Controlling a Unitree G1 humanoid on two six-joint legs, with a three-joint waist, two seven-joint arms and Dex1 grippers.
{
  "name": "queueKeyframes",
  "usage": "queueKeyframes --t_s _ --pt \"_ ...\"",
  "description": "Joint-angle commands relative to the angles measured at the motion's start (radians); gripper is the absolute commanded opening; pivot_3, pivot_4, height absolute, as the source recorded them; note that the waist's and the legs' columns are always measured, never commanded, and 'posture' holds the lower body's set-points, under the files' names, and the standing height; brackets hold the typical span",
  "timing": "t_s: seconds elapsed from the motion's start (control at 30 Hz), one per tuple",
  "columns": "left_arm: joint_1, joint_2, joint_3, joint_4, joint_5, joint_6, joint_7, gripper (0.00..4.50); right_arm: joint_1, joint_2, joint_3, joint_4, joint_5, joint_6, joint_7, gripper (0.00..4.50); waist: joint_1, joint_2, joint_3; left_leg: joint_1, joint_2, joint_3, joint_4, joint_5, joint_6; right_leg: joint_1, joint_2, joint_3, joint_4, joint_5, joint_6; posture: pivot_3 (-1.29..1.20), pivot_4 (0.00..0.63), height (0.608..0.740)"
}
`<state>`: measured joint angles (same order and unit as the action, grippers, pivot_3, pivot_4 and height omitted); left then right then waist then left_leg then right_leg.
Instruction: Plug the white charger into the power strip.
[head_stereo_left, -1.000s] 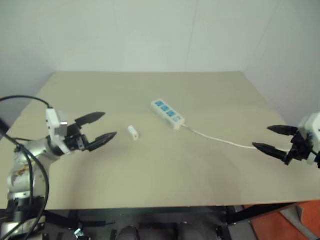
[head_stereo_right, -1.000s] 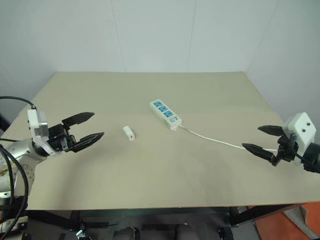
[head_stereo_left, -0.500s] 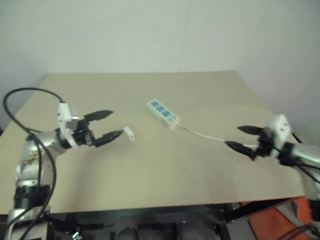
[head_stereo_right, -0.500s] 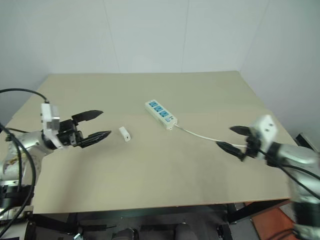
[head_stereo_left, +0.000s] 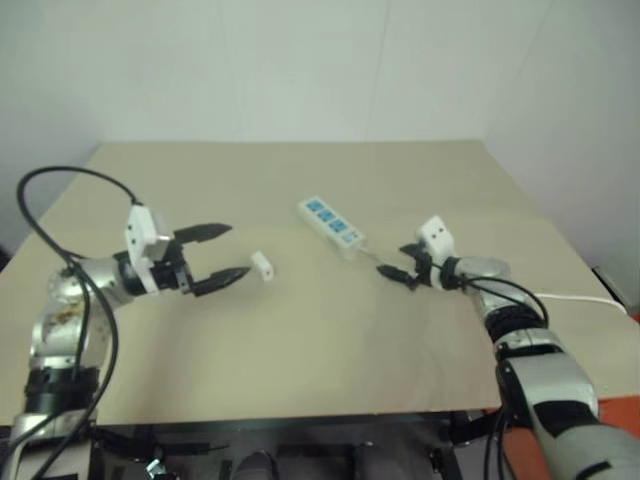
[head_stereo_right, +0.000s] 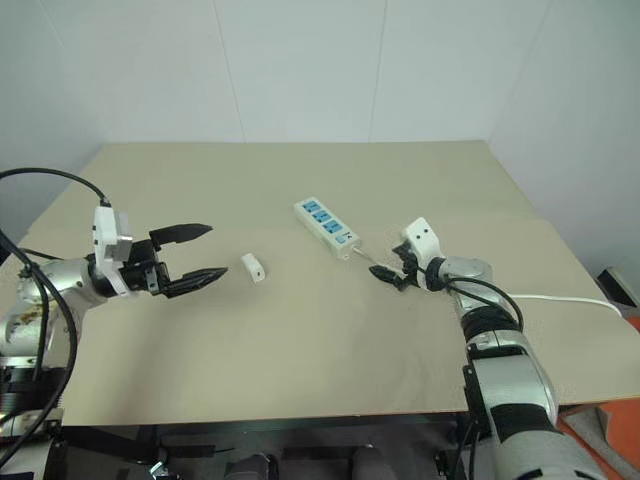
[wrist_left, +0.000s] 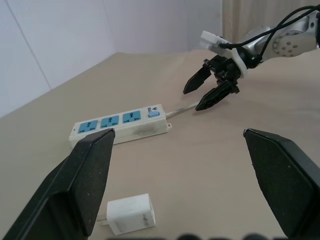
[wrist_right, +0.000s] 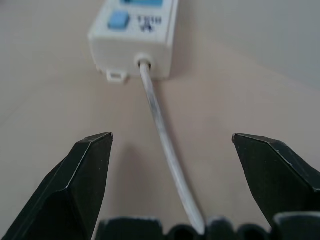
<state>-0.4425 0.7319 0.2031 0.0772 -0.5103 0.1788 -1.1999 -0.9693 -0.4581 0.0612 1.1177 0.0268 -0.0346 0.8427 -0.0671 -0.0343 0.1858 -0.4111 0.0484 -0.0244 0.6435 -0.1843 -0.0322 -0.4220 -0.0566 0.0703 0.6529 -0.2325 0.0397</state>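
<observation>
The white charger (head_stereo_right: 252, 268) lies flat on the tan table, left of centre. My left gripper (head_stereo_right: 218, 250) hovers open just left of it, fingers pointing at it; the left wrist view has the charger (wrist_left: 131, 214) low between them. The power strip (head_stereo_right: 325, 226) lies diagonally at the table's middle, blue sockets up. My right gripper (head_stereo_right: 388, 262) is open at the strip's cord end, a short way off it. In the right wrist view the cord (wrist_right: 160, 125) runs untouched between the fingers to the strip (wrist_right: 135, 37).
The strip's thin white cord (head_stereo_right: 560, 297) trails across the table (head_stereo_right: 300, 360) to its right edge. A white wall stands behind the table's far edge. A black cable (head_stereo_right: 40, 180) loops over my left arm.
My right gripper has swept in from the table's right edge to the cord end of the strip. The left gripper has hardly moved. The head camera has shifted a little.
</observation>
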Motion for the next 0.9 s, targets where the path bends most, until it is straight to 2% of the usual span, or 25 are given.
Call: queueKeyframes --t_s 0.03,0.33,0.37,0.5,0.63,0.8,0.9 --pt "0.026 0.027 0.034 -0.066 -0.016 0.002 0.009 4.5 -0.035 0.006 0.008 0.059 -0.037 -0.051 0.015 3.55 -0.003 0.0 0.0 0.0 0.0 0.0 0.0 0.0 0.0 0.0 0.0 0.0 0.0 0.0 0.0 0.0 0.15 0.74" --pt "0.058 0.034 0.047 -0.084 -0.02 0.002 0.024 4.5 -0.041 0.036 0.028 0.095 -0.096 -0.115 0.005 0.25 -0.005 0.0 0.0 0.004 0.001 0.0 0.0 0.0 0.0 0.002 0.001 0.001 0.002 -0.001 0.002 0.0 0.15 0.74" --pt "0.058 0.033 0.046 -0.082 -0.02 0.001 0.024 4.5 -0.039 0.04 0.024 0.092 -0.095 -0.119 0.01 0.02 -0.006 0.0 0.0 0.004 0.001 0.0 0.0 0.0 0.0 0.002 0.001 0.001 0.002 -0.001 0.002 0.0 0.15 0.74" --pt "0.045 0.029 0.029 -0.066 -0.016 0.002 0.017 4.5 -0.026 0.058 -0.005 0.028 -0.058 -0.116 0.036 0.02 -0.012 0.0 0.0 0.004 0.001 0.0 0.0 0.0 0.0 0.002 0.001 0.001 0.002 -0.001 0.001 0.0 0.15 0.74" --pt "0.025 0.029 0.011 -0.042 -0.003 -0.005 0.003 4.5 0.071 0.035 0.006 -0.171 -0.061 -0.115 0.056 0.02 -0.019 0.0 0.0 0.004 0.001 0.0 0.0 0.0 0.0 0.001 0.001 0.001 0.003 -0.001 0.001 0.0 0.15 0.74" --pt "0.001 0.031 -0.007 -0.015 0.003 -0.005 -0.014 4.5 0.4 -0.045 -0.047 -0.717 0.034 0.084 0.085 0.02 0.0 0.0 0.0 0.002 0.001 0.0 -0.001 0.0 0.0 0.0 0.001 0.001 0.003 -0.001 0.002 0.0 0.15 0.74" --pt "-0.012 0.029 -0.021 0.001 0.003 -0.009 -0.031 4.5 0.589 -0.094 -0.082 -0.982 0.049 0.188 0.04 0.02 0.012 0.0 0.0 0.001 0.001 0.0 0.0 0.0 0.0 0.0 0.001 0.0 0.002 -0.003 0.004 0.0 0.15 0.74"
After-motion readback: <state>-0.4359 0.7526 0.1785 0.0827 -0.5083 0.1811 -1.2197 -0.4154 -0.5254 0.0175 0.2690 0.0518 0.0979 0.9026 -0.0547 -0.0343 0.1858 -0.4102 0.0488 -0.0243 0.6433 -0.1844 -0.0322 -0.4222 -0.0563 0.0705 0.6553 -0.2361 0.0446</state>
